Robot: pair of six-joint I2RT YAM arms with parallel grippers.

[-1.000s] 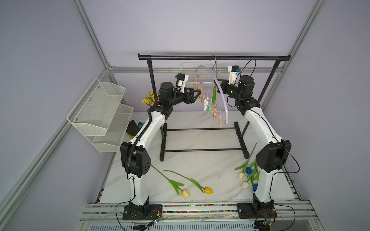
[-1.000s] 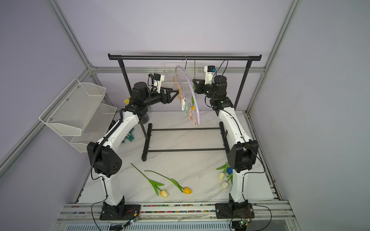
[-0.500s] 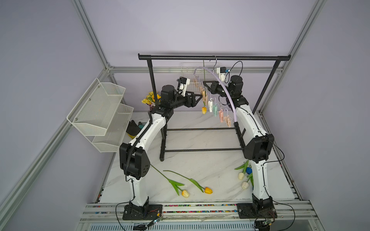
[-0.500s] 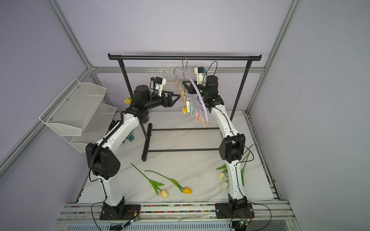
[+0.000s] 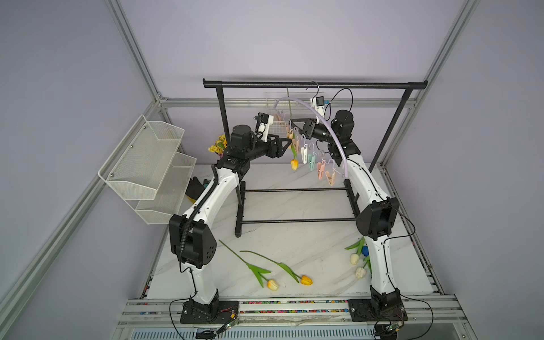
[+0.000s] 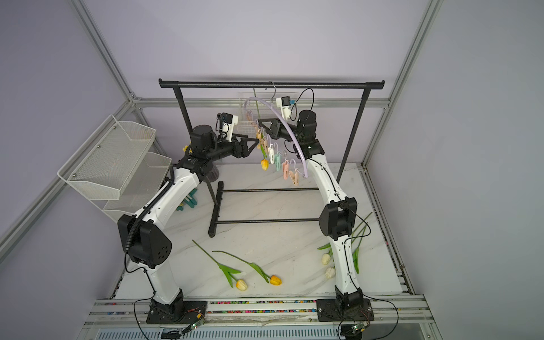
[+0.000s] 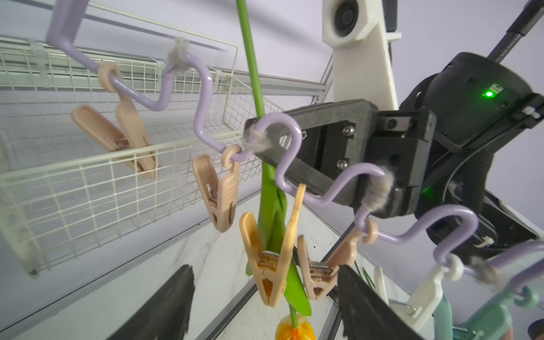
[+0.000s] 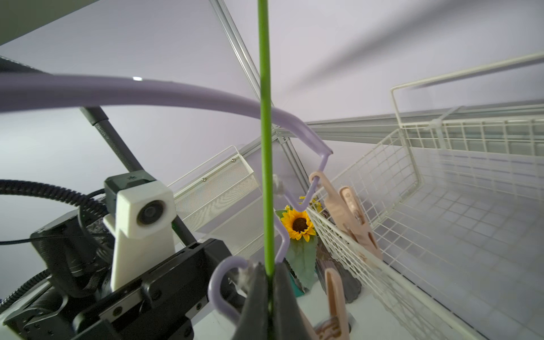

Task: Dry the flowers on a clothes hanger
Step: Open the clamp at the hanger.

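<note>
Above the marble table (image 5: 294, 206), one tulip (image 7: 252, 73) was held vertical, head down, its stem pinched in the closed right gripper (image 8: 269, 266) at the clothes hanger (image 8: 147, 88). A peach clip (image 7: 269, 259) at the stem was straddled by the wide-open jaws of the empty left gripper (image 5: 287, 143).

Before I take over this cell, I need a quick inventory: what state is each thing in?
Right gripper, shut on the stem of the hanging tulip.
Left gripper, open, fingers either side of a tan clip.
Hanging tulip, head down, stem upright.
Clothes hanger, hooked on the rack bar.
Loose tulips, lying flat on the table.
</note>
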